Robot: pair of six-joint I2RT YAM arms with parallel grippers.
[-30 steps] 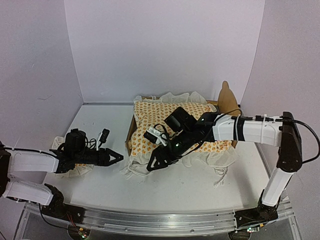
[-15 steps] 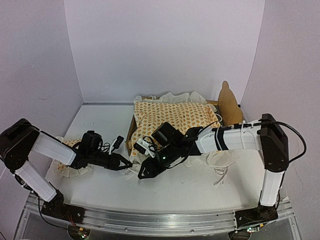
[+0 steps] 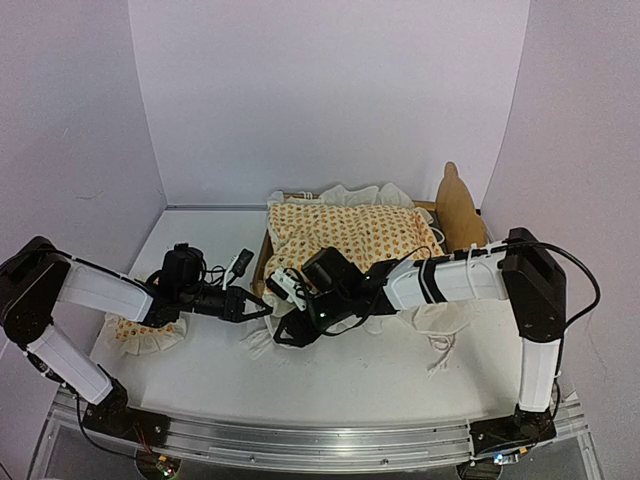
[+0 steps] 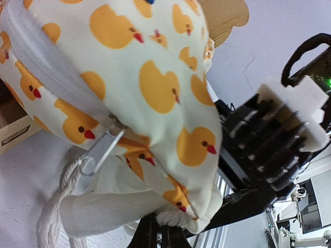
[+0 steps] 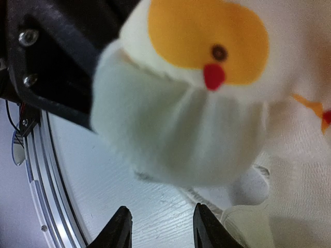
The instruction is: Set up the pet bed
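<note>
The pet bed [image 3: 458, 210] stands at the back centre, with its plywood headboard on the right and its footboard [image 3: 263, 256] on the left. The duck-print mattress cover [image 3: 350, 235] lies over it, and its ruffled front-left corner hangs onto the table. My left gripper [image 3: 252, 307] is at that corner. In the left wrist view its fingers [image 4: 164, 235] are closed on the cover's corded edge [image 4: 181, 217]. My right gripper [image 3: 283, 332] is open and empty just beside it. Its fingertips [image 5: 163, 230] hover over the white table below the cover corner [image 5: 196, 129].
The small matching pillow [image 3: 140, 335] lies on the table at the left, under my left arm. Loose ruffle and ties [image 3: 440, 350] trail off the bed's front right. A metal zipper pull [image 4: 103, 150] hangs from the cover. The purple walls stand close on both sides.
My left gripper has moved right to the cover's front-left corner and closed on its edge. My right gripper has moved left and down off the bed, to the same corner.
</note>
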